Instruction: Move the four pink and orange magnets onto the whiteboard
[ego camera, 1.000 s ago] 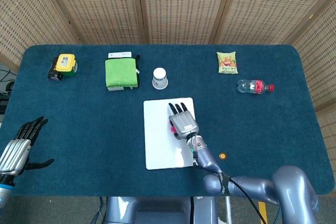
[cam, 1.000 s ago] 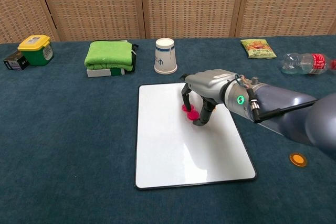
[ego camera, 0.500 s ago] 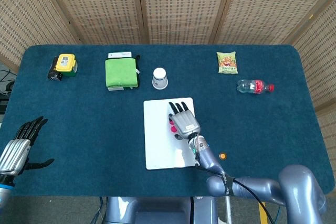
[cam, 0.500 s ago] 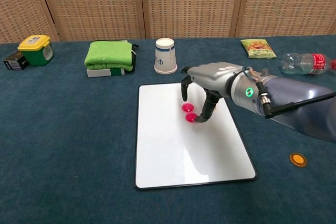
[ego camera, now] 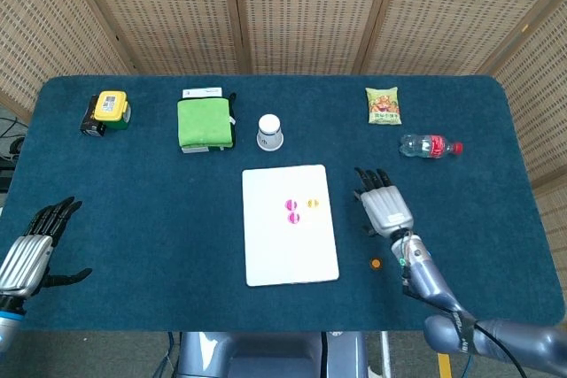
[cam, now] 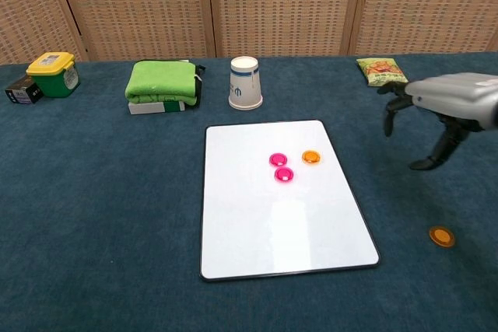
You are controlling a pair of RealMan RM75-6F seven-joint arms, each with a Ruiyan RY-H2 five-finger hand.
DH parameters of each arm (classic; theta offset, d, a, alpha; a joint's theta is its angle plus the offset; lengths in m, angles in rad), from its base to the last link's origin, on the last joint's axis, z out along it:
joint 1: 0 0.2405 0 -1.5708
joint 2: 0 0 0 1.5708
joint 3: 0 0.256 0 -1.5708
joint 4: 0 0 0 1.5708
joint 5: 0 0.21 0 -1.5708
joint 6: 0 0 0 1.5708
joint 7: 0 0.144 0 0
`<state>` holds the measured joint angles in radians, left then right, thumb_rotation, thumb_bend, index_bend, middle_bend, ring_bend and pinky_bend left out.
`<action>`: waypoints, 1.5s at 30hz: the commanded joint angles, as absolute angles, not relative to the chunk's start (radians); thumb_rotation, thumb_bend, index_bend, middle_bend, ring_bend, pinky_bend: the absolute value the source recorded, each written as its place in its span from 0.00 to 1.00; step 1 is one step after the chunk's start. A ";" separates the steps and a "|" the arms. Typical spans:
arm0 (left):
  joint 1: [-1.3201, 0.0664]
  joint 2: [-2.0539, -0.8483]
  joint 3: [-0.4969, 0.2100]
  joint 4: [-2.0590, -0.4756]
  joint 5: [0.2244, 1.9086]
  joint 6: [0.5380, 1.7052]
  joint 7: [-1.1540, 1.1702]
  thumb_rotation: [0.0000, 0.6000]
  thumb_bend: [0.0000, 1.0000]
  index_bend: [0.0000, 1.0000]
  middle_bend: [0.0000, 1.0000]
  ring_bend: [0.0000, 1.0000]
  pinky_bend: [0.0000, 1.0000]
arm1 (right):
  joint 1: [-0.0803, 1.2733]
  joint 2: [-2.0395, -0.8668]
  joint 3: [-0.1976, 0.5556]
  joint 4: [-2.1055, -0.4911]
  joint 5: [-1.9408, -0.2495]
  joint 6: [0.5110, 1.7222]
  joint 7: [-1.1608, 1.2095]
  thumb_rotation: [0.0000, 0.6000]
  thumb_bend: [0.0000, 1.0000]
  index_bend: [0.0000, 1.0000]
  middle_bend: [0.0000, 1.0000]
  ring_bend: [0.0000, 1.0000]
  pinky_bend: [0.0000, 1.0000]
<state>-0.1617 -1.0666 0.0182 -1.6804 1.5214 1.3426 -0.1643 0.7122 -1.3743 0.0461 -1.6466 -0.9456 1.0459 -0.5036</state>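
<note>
Chest view shows two pink magnets [cam: 280, 167] and one orange magnet [cam: 311, 157] on the whiteboard [cam: 264, 239], another orange magnet [cam: 442, 236] on the surface right of it, the right hand [cam: 447, 114] empty, fingers apart.

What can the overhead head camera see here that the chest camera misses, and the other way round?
Only the head view shows the left hand, open and idle at the table's near left edge, and the whole plastic bottle.

Only the chest view shows objects side-on: the paper cup standing upside down, the folded green towel with its thickness.

Both show the whiteboard with two pink magnets and one orange magnet on it, a second orange magnet on the cloth, and the empty right hand above.
</note>
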 commanded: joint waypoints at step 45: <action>-0.160 -1.071 0.016 -1.682 1.519 1.349 -0.150 1.00 0.02 0.00 0.00 0.00 0.00 | 0.478 -1.458 -0.066 -1.501 -1.272 1.051 -0.323 1.00 0.32 0.41 0.00 0.00 0.00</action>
<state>-0.1599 -1.0711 0.0164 -1.6825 1.5194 1.3491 -0.1497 0.4790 -1.4567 -0.0665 -1.5022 -1.2720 1.0518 -0.3239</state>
